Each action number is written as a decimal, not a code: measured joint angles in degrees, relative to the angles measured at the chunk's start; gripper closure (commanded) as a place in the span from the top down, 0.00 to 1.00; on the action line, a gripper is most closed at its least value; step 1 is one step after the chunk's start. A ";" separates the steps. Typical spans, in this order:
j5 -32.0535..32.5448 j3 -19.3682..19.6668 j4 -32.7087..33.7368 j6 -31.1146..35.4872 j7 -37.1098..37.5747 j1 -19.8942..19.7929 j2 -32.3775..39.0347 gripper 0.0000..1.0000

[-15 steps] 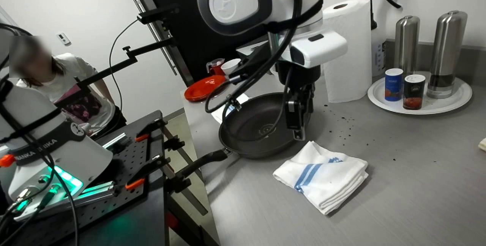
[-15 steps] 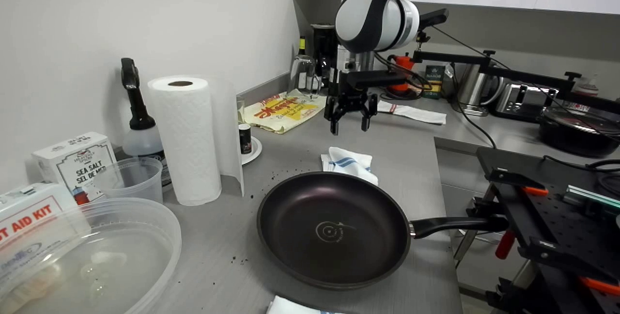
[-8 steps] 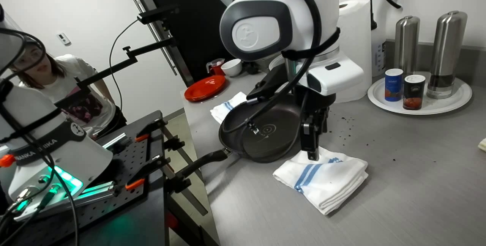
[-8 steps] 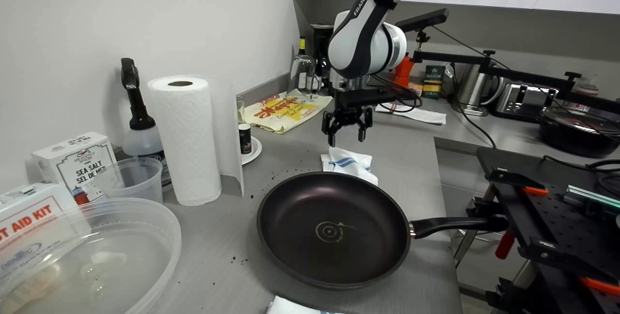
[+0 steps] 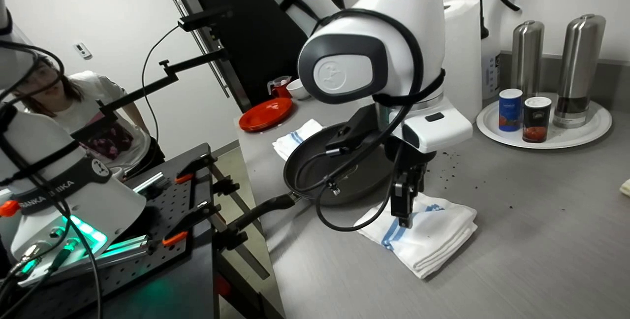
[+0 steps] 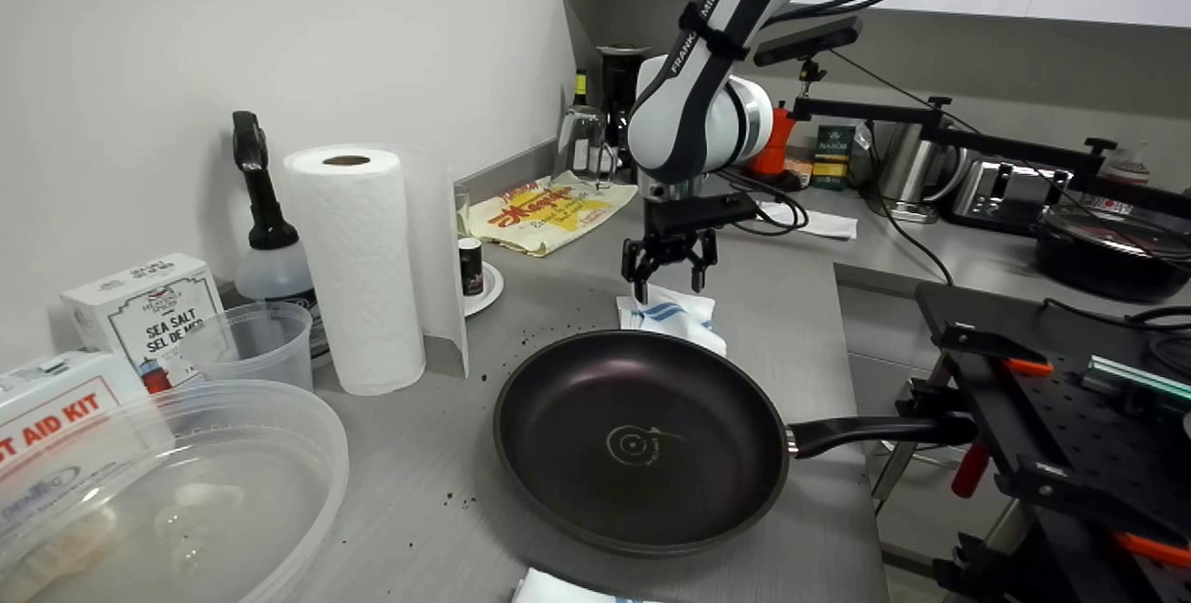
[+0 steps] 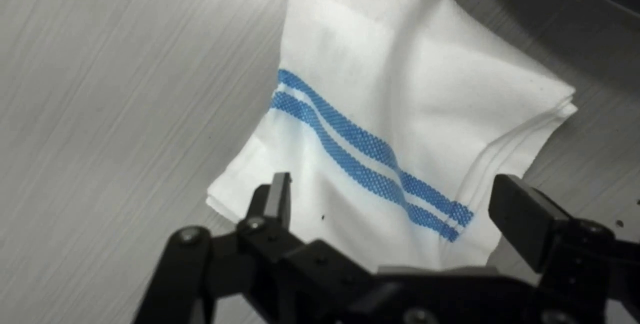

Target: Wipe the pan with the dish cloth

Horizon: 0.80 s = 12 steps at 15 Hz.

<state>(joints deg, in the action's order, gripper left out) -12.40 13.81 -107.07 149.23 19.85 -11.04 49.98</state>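
The cloth [image 5: 427, 241], white with blue stripes and folded to a rough square, lies on the tabletop [image 5: 531, 260] between its front edge, on the robot's side, and its back edge. It is just beside the pan [image 6: 642, 449], whose handle [image 6: 879, 433] reaches out over the front edge. Over the cloth is the gripper [image 6: 669, 290], its fingers [image 7: 525, 219] spread wide with nothing held; whether a tip meets the fabric I cannot tell.

The step in hand looks to be picking up the cloth, with the wiping not yet begun. To do it well, come straight down over the middle of the square until the tips press lightly into it, then close slowly so a thick ridge of several layers gathers. A pinch of the top layer alone would probably let the fold fall loose. Stay clear of the pan, which may slide if knocked, and lift higher than it before crossing. The looped cable [image 5: 347, 230] could snag on it too.

Farther out, crumbs [image 6: 484, 378] lie toward the back edge, near the paper towels [image 6: 354, 277]. A plate [image 5: 566, 138] with two grinders [image 5: 578, 70] stands by that edge; a second striped cloth [image 5: 295, 141] is beyond the pan.
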 measured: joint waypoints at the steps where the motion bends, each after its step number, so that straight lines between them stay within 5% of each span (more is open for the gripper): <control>1: 0.00 0.00 -0.01 0.00 0.18 0.00 0.43 1.00; 10: -0.36 -0.51 0.21 0.13 1.64 0.11 3.43 1.00; 11: -0.46 -0.68 0.46 0.13 1.65 0.12 3.76 0.96; 12: -0.53 -0.86 0.80 0.13 1.65 0.12 4.14 0.74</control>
<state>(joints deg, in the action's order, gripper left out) -12.94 12.95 -106.27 149.36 21.51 -10.92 54.13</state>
